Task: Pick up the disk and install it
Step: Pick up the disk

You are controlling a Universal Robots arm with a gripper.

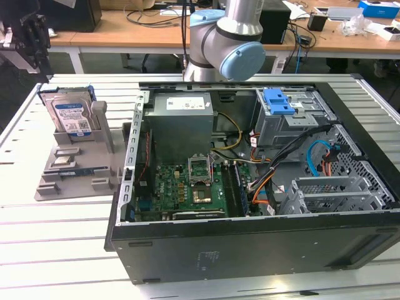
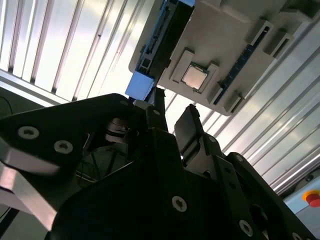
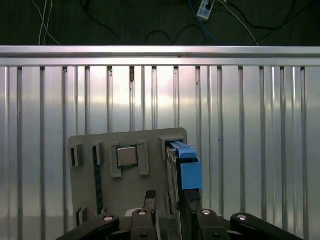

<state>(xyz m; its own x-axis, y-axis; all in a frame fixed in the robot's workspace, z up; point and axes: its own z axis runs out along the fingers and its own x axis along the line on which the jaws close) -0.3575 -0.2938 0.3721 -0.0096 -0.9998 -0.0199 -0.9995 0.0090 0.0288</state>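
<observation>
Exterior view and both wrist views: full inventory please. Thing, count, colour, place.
disk: 1, silver-grey with blue-and-white label, upright in the holder
holder: 1, grey, on the table at the exterior view's left
processor chip: 1, silver, in a holder pocket
computer case: 1, black, open, centre of the table
power supply: 1, grey, inside the case
motherboard: 1, green, case floor
bracket: 1, blue, atop the grey drive cage
table: 1, silver, slatted
arm: 1, grey with blue caps, behind the case
end effector: 1, black, open, by the disk, not gripping it
</observation>
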